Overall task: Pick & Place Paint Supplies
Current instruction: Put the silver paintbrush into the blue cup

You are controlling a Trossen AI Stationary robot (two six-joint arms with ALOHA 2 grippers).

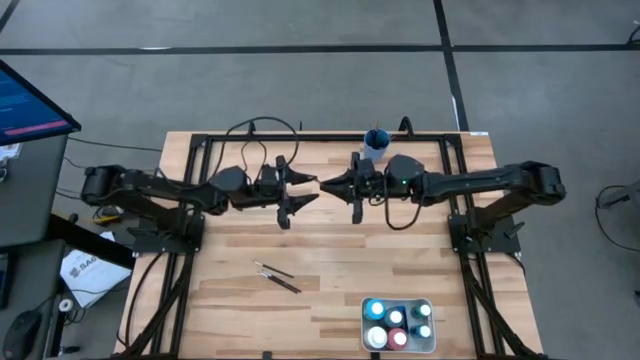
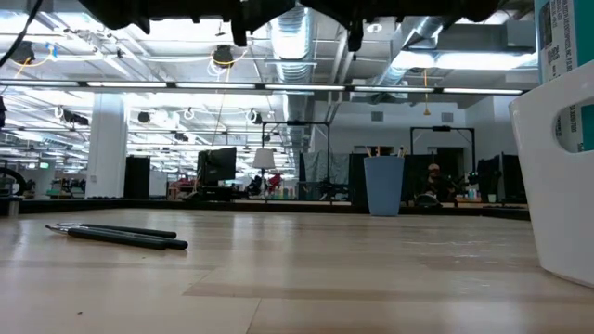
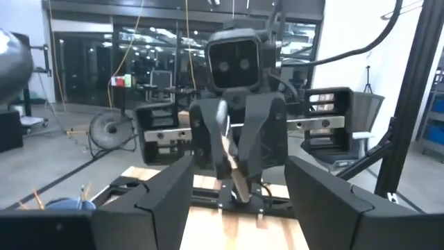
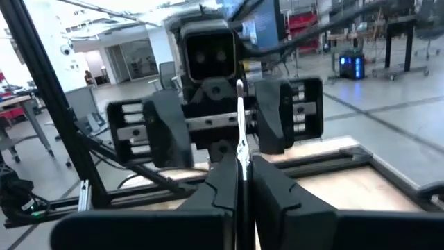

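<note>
My right gripper (image 4: 243,177) is shut on a thin paintbrush (image 4: 240,132) high above the middle of the table (image 1: 330,184). My left gripper (image 3: 239,208) is open and faces it closely (image 1: 308,190); in the left wrist view the brush (image 3: 233,170) shows between the right gripper's fingers. Two dark brushes (image 1: 278,277) lie flat on the table, also seen in the low view (image 2: 116,234). Several paint bottles (image 1: 397,318) stand in the white tray (image 1: 430,345). More brushes stand in the blue cup (image 1: 377,140). My right gripper pinches the paintbrush's shaft (image 4: 241,163) between its two fingers. The fingers are level and come from the table's right, lying across the brush. The brush is lifted clear and stands nearly upright, its light end (image 4: 239,87) above the fingers.
The blue cup (image 2: 383,186) stands near the table's far edge, just behind the right gripper. The white tray (image 2: 557,176) sits at the near right. Black frame rails (image 1: 195,150) run along the table's sides. Bare wood lies between the grippers and the loose brushes.
</note>
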